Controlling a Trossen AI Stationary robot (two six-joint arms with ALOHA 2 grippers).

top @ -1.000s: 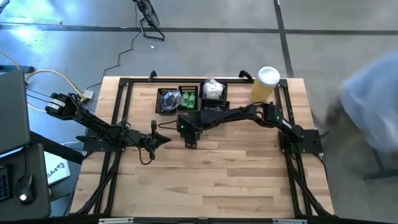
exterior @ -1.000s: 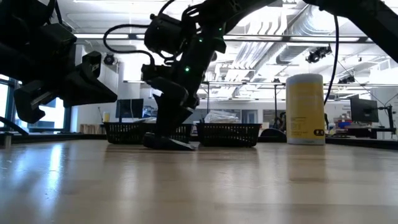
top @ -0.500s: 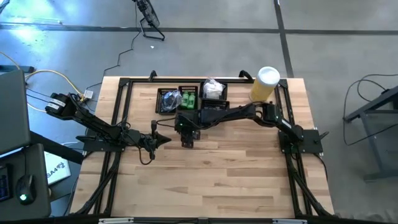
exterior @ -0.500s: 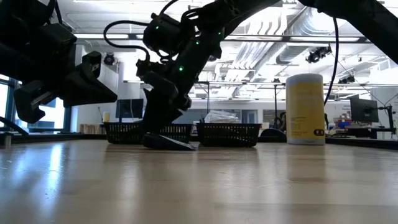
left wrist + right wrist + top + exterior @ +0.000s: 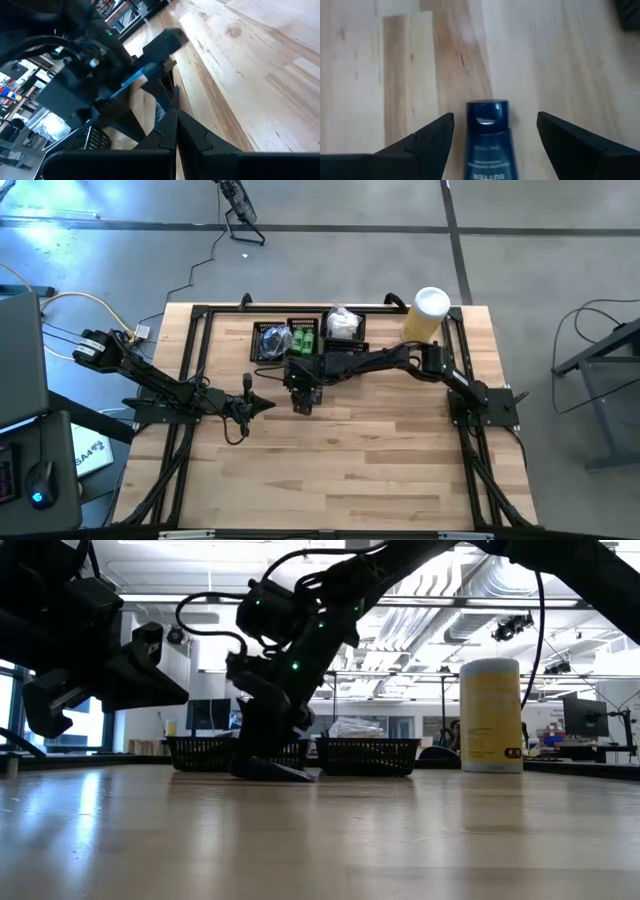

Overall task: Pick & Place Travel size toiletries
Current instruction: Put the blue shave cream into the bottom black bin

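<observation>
1. The right gripper (image 5: 303, 402) is positioned over the table (image 5: 380, 460) just near of the black mesh trays (image 5: 300, 340); its fingers (image 5: 415, 145) are spread wide and hold nothing.
2. A dark navy tube (image 5: 487, 137) lies flat on the wood between the open fingers, touching neither; its cap points away from the wrist.
3. The remaining toiletries sit in the trays at the far edge; green bottles (image 5: 303, 338) centre, white sachets (image 5: 342, 323) right.
4. The left gripper (image 5: 262, 404) waits at the left, above the table; its fingers are closed together and empty.
5. A yellow cylinder (image 5: 425, 315) stands far right.
</observation>
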